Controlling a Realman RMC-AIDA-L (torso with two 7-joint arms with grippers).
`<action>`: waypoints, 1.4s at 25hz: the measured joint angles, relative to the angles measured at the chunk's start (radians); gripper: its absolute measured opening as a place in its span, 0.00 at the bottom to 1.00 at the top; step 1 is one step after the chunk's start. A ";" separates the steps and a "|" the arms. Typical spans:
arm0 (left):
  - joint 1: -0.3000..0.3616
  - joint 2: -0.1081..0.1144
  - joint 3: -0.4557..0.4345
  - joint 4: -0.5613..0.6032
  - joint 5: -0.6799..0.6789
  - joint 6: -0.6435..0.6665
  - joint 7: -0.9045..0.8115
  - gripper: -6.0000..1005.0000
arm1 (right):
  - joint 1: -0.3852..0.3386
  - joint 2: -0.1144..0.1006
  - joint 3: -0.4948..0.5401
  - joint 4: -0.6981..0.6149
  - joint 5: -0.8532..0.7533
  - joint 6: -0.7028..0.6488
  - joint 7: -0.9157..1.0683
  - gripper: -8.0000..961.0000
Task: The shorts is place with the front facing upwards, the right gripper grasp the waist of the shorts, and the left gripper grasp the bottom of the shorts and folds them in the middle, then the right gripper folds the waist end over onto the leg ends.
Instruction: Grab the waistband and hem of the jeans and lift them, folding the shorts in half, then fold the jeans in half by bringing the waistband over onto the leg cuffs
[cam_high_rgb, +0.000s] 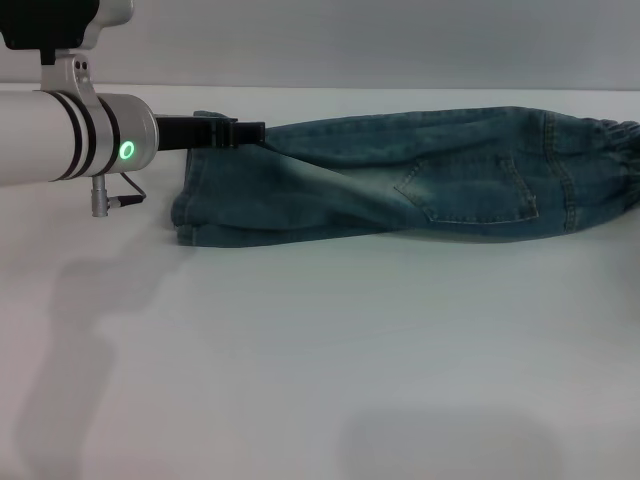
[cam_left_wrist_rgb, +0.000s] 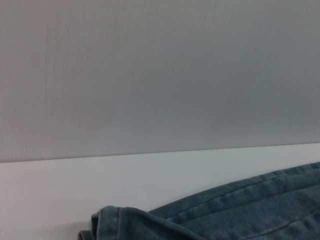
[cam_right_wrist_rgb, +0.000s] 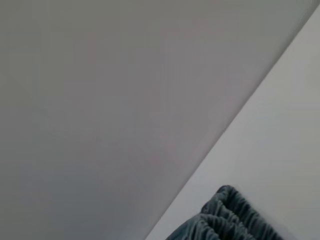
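Left hand (cam_high_rgb: 245, 131) reaches in from the left, its black fingers lying at the far corner of the bottom (cam_high_rgb: 188, 210) of the shorts (cam_high_rgb: 400, 180); whether they are clenched on the denim cannot be told. Green ring glows on its wrist. Right hand is out of the head view, and its wrist view shows none of its own fingers. Shorts lie lengthwise across the white surface (cam_high_rgb: 320, 350), already doubled along their length, a stitched pocket facing up. Leg ends sit at the left, the far edge under the fingers. Waist (cam_high_rgb: 615, 165) lies at the right edge, gathered and flat on the surface.
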 joint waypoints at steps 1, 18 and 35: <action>0.000 0.000 0.000 0.000 0.000 0.000 0.000 0.82 | 0.002 0.000 0.000 0.000 -0.002 0.000 0.002 0.71; 0.005 0.000 -0.003 -0.011 0.000 0.000 0.004 0.82 | -0.040 0.013 0.003 -0.088 -0.079 -0.003 0.109 0.26; 0.016 -0.003 0.001 -0.011 -0.004 0.006 0.005 0.82 | -0.058 0.024 0.001 -0.147 -0.079 0.030 0.104 0.01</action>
